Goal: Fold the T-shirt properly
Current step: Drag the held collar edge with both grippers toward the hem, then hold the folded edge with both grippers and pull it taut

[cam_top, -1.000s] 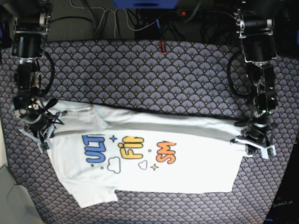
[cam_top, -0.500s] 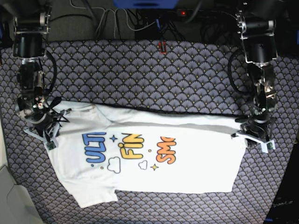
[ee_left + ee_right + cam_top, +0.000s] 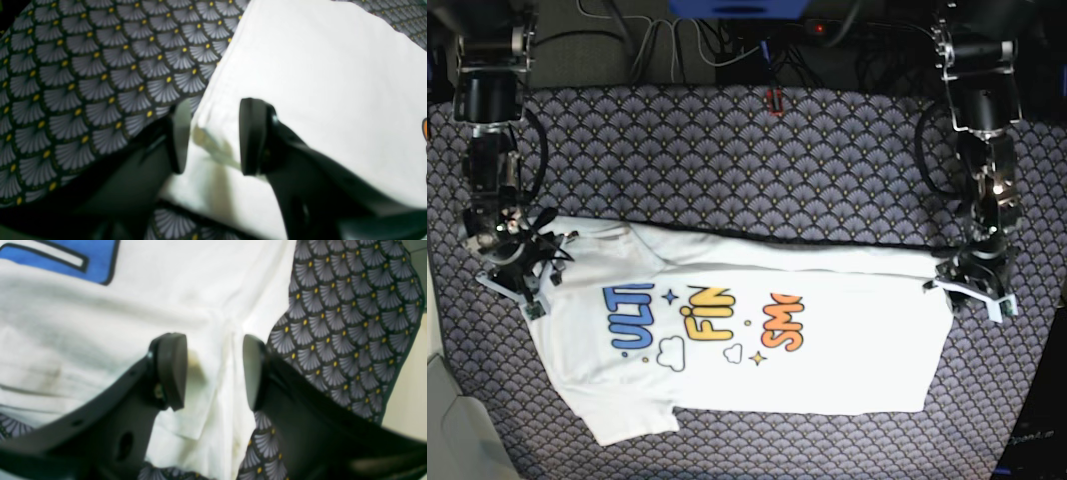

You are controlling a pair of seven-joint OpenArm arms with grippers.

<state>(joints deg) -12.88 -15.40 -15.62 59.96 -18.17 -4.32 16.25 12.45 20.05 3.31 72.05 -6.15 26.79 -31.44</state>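
T-shirt [image 3: 747, 330] fabric sits between both sets of jaws: left gripper [image 3: 211, 136] spread over the hem corner, right gripper [image 3: 213, 371] spread astride a sleeve seam. Soft white cotton lies flat, print up, on the fan-patterned cloth [image 3: 757, 160]; cables [image 3: 677, 40] trail beyond.

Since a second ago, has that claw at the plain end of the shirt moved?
Yes. In the base view the left gripper has drawn up toward the far edge of the patterned tablecloth, its jaws now parted over the T-shirt hem.
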